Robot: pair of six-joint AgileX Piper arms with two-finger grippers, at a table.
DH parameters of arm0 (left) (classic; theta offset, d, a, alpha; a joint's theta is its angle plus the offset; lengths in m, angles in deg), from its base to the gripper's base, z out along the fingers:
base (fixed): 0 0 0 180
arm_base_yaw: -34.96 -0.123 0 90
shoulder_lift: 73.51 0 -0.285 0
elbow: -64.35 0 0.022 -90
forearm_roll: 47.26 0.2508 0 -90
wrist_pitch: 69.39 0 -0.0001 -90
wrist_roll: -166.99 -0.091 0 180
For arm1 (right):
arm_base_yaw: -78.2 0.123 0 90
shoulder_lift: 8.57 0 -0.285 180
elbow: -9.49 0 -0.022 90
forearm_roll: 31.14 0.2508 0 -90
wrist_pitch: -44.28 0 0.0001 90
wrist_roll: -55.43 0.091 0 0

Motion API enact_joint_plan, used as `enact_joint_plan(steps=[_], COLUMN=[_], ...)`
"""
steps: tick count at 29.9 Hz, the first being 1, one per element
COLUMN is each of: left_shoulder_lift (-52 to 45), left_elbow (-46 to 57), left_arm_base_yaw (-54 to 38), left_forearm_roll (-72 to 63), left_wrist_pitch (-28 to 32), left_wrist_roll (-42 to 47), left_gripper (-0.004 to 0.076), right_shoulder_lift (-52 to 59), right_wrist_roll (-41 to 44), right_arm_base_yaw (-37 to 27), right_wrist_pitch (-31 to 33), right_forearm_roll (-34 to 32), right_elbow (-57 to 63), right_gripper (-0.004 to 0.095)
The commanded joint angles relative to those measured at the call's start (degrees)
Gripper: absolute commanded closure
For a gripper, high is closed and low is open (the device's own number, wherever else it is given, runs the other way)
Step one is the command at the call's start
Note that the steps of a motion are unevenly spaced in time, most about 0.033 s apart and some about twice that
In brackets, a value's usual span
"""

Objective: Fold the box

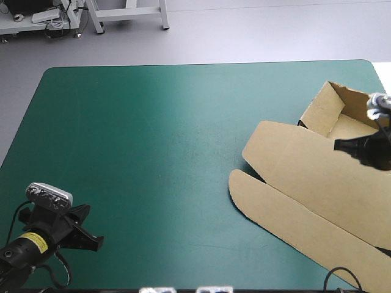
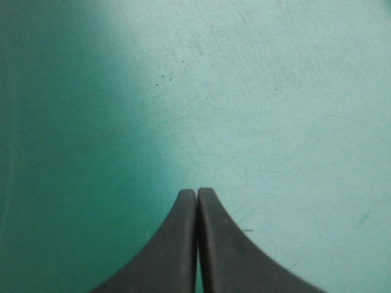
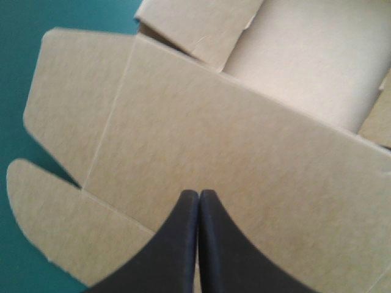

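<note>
Plainly, you cannot see the whole box (image 1: 305,177) in any one view. From above it lies at the right side of the table (image 1: 153,134), and its right part runs off the picture. The tray (image 1: 324,107), walls raised, sits at the far right. The flat lid (image 1: 293,159) reaches toward the near right corner, where its end is cut off as well. A rounded flap (image 1: 241,189) at the lid's left lies flat on the teal-green cover.

The right gripper (image 3: 199,193) stands over the place where tray and lid meet. From above it is only a dark shape, half out of the picture, hiding part of the tray, and you cannot read its fingers there. Its own wrist view settles that: the black fingers meet in one pointed arch, closed on nothing. The lid's brown panel lies beneath and ahead of them, with the tray's floor beyond. The tips do not touch the board.

The left gripper (image 2: 197,194) hangs over the near left corner, well apart from the box. Its wrist view shows the fingers pressed together, empty, above bare cover.
</note>
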Motion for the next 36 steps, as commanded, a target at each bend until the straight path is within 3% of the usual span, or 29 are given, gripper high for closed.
enact_joint_plan(steps=[1,10,22,36], left_shoulder_lift=[-2.43,-9.58,-16.35,-16.35], left_elbow=[-1.42,3.04,10.48,10.48], left_arm_base_yaw=[0.14,0.14,0.14,0.14], left_forearm_roll=[0.34,0.34,-3.42,-3.39], left_wrist_pitch=[3.45,2.71,6.92,6.92], left_wrist_roll=[-0.34,-0.34,-0.34,-0.34], left_gripper=[0.0733,0.0733,0.0733,0.0733], right_shoulder_lift=[7.51,25.26,41.57,45.44], right_wrist_roll=[-1.0,-4.18,-7.06,-6.84], right_arm_base_yaw=[3.38,8.56,9.1,9.1], right_wrist_pitch=[-2.8,-5.53,-10.29,-12.4], right_forearm_roll=[-0.31,0.34,0.34,0.2], right_elbow=[4.7,22.32,41.29,43.39], right_gripper=[0.0921,0.0921,0.0921,0.0921])
